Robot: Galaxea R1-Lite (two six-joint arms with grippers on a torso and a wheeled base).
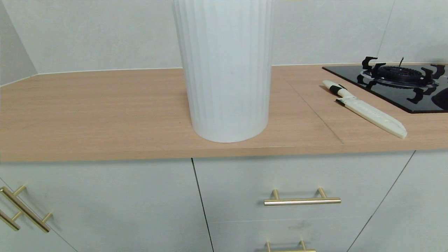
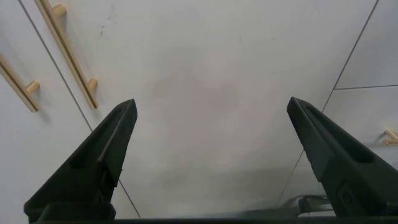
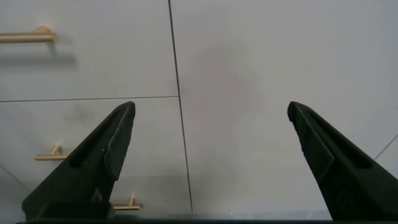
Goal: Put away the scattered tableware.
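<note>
A white knife (image 1: 365, 109) with a black band on its handle lies on the wooden counter (image 1: 105, 112), right of centre, beside the stove. A tall white ribbed container (image 1: 225, 66) stands near the counter's front edge in the middle. My left gripper (image 2: 211, 109) is open and faces white cabinet fronts below the counter, with nothing between its fingers. My right gripper (image 3: 211, 112) is also open and empty, facing drawer fronts.
A black gas hob (image 1: 399, 82) with a burner sits at the counter's right end. White drawers with gold handles (image 1: 302, 200) lie under the counter, and more gold handles (image 1: 24, 210) show at the lower left. A tiled wall backs the counter.
</note>
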